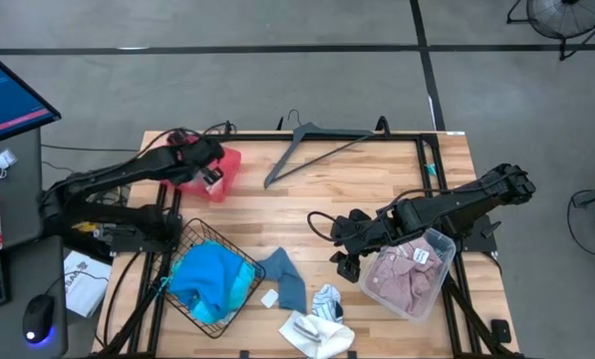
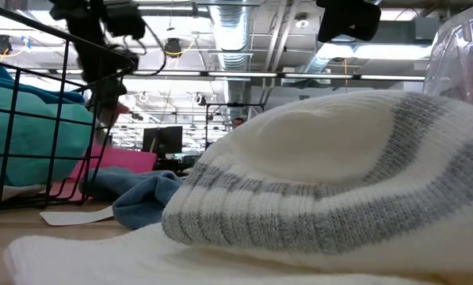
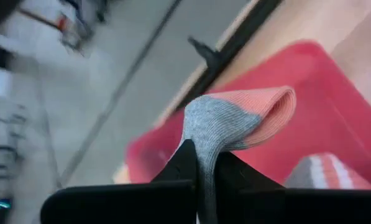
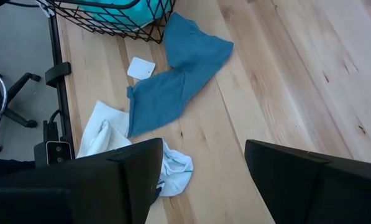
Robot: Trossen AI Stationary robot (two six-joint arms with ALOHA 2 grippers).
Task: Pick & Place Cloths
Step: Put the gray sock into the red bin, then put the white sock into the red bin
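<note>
My left gripper (image 1: 209, 168) is over the red tray (image 1: 225, 179) at the table's far left, shut on a grey sock with a coral tip (image 3: 266, 111). Another coral-and-grey striped piece (image 3: 325, 174) lies in the tray. My right gripper (image 4: 204, 180) is open above bare wood, near the clear bin (image 1: 439, 261) that holds the pale pink checked cloth (image 1: 402, 279). A turquoise cloth (image 1: 209, 277) fills the black wire basket (image 1: 182, 299). The blue-grey cloth (image 4: 173, 87) and the white cloths (image 1: 317, 324) lie flat on the table. My left gripper pinches the sock's grey part (image 3: 205, 134) between its two fingertips (image 3: 184, 163). The coral tip sticks out past the fingers and curls over. The sock is clear of the red tray (image 3: 309, 124) beneath it.
A grey clothes hanger (image 1: 317, 145) lies at the far edge. A white tag (image 4: 140, 67) sits next to the blue-grey cloth. In the low view a white sock with grey stripes (image 2: 339, 182) fills the foreground. Bare wood lies between the hanger and the right gripper.
</note>
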